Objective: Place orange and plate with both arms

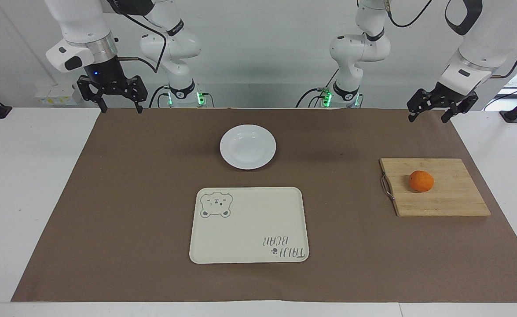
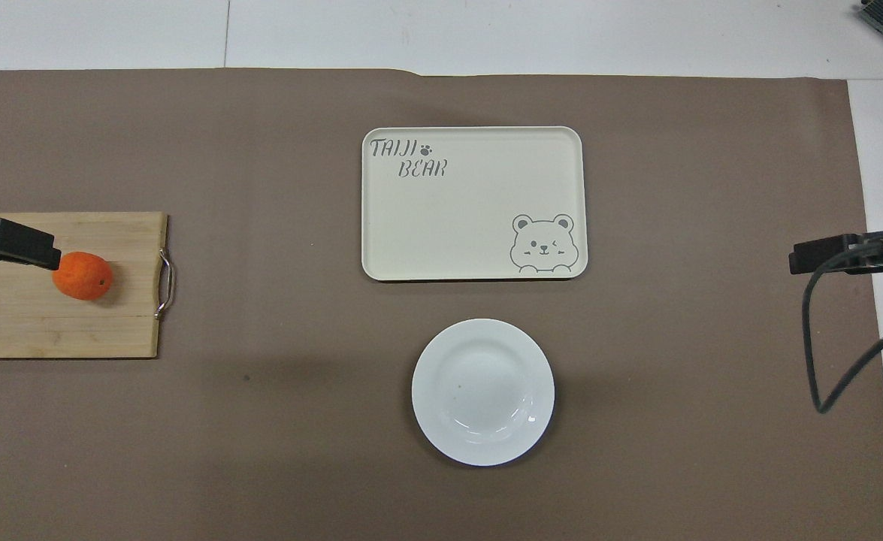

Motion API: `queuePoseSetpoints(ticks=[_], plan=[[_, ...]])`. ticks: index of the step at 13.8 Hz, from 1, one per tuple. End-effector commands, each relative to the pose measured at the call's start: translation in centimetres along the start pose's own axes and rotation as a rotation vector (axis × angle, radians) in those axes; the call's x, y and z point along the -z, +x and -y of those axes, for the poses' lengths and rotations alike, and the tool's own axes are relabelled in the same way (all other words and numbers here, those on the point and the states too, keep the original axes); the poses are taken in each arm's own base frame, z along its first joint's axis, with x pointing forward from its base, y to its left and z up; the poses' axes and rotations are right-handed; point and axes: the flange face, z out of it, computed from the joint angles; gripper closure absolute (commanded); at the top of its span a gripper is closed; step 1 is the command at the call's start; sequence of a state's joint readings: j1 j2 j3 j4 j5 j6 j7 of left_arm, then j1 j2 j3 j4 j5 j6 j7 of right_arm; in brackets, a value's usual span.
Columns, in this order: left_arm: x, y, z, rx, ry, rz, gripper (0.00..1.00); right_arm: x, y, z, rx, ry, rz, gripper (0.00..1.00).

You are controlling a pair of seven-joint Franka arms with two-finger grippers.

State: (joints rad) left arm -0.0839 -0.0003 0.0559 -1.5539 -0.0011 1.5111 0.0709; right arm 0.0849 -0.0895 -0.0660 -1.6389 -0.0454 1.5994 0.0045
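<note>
While both arms hang raised with nothing held, the left gripper [image 1: 432, 110] spreads its fingers wide over the brown mat's [image 1: 108, 198] side at the left arm's end, and the right gripper [image 1: 111, 99] hangs just as wide apart over the mat's side at the right arm's end. The orange [image 1: 421, 181] sits mid-board on the wooden cutting board [image 1: 452, 202] near the mat's edge at the left arm's end. The plate [image 1: 247, 146] lies at the mat's middle, nearer the robots than the cream tray [image 1: 249, 229].
</note>
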Motion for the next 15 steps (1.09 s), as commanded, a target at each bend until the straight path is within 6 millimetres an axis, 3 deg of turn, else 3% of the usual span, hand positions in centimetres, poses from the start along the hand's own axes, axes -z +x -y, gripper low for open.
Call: queuePoseSetpoints(ticks=[1, 15], plan=[[0.29, -0.32, 0.29, -0.011, 0.01, 0.004, 0.0, 0.23, 0.08, -0.27, 0.019, 0.014, 0.003, 0.0], [0.32, -0.23, -0.37, -0.009, 0.01, 0.0, 0.0, 0.23, 0.08, -0.27, 0.019, 0.014, 0.003, 0.0]])
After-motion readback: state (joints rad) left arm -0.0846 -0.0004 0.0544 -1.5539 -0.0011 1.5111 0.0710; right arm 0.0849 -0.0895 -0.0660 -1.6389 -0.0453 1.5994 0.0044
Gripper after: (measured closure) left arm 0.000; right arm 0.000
